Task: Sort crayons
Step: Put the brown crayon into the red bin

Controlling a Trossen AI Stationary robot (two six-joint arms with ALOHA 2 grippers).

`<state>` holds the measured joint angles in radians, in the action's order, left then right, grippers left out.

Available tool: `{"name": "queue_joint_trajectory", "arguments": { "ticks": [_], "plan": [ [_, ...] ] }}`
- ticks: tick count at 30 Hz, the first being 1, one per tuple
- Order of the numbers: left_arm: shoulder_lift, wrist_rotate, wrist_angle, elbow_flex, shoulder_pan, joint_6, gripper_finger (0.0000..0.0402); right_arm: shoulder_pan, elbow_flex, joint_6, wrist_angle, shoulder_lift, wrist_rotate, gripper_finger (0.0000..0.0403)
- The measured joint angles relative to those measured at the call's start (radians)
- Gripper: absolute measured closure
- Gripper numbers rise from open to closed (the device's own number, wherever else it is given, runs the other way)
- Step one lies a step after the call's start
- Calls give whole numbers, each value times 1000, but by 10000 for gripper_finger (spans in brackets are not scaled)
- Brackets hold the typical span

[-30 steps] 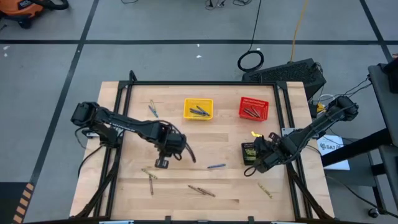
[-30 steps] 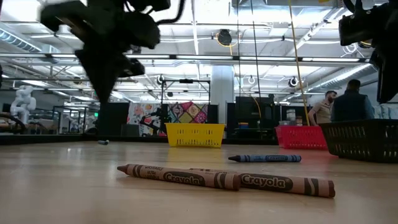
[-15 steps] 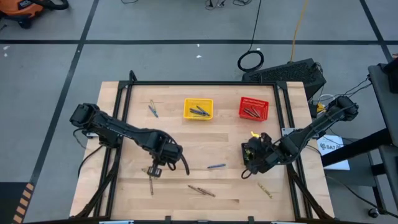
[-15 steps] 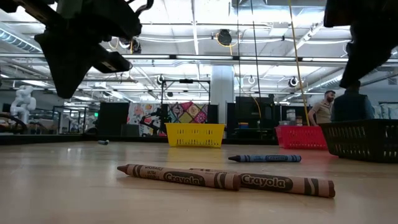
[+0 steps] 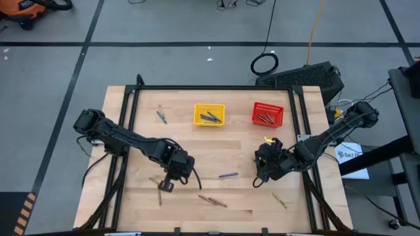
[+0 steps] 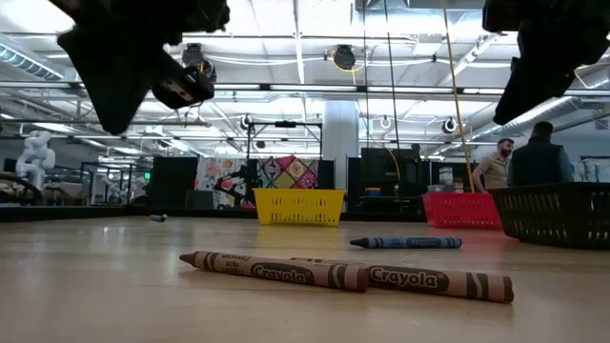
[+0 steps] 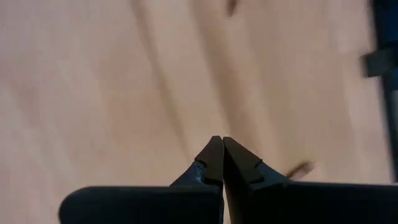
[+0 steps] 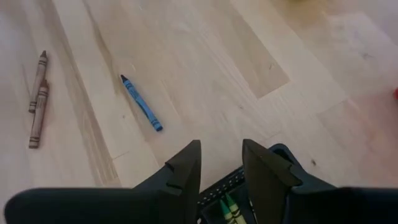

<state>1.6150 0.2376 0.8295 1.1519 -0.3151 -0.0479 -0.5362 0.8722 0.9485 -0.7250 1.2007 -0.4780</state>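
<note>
**High view: left arm over loose pair, right arm at black basket**

High view shows sorting part done: yellow basket point(image 5: 209, 115) already has a few crayons, red basket point(image 5: 268, 115) a few more, both at the far side of the worktop point(image 5: 243, 147). Using the yellow basket as landmark:

- Left gripper point(image 5: 167, 185) sits well nearer the camera-side edge and a bit left of it, right over a loose olive pair point(image 5: 158, 189). Fingers pressed tip to tip in left wrist view point(image 7: 217, 155), nothing between them, so prob. lining up, not carrying. Wrist pic is blurred; can't confirm which stick it aims for.
- Right gripper point(image 5: 262, 172) hangs right of it and nearer, above the black basket point(image 5: 267, 159). Fingers apart and empty in right wrist view point(image 8: 221, 165), green sticks in the basket below: reads as a drop just made there.
- Blue crayon point(image 5: 228, 175) lies alone btwn the two grippers.
- Brown pair point(image 5: 212, 201) lies nearer still, end to end.
- One olive stick point(image 5: 280, 200) near the front right; another and a blue one just left of the basket.
</note>
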Motion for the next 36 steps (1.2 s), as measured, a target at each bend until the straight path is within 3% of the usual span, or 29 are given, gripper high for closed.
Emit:
{"name": "queue_joint_trajectory", "arguments": {
  "ticks": [6, 12, 17, 24, 36],
  "plan": [
    [0, 34, -16, 0, -9, -6, 396, 0, 0, 7, 0, 0, -46, 298],
    [0, 97, -36, 0, -11, -24, 338, 0, 0, 8, 0, 0, -45, 298],
    [0, 16, -126, 0, -13, -25, 293, 0, 0, 8, 3, 0, -45, 298],
    [0, -116, -330, 0, -15, -23, 286, 2, 0, -5, 16, 0, -46, 298],
    [83, -138, -403, 0, -42, -17, 286, 58, 0, -168, 209, 0, -44, 298]
  ]
}}
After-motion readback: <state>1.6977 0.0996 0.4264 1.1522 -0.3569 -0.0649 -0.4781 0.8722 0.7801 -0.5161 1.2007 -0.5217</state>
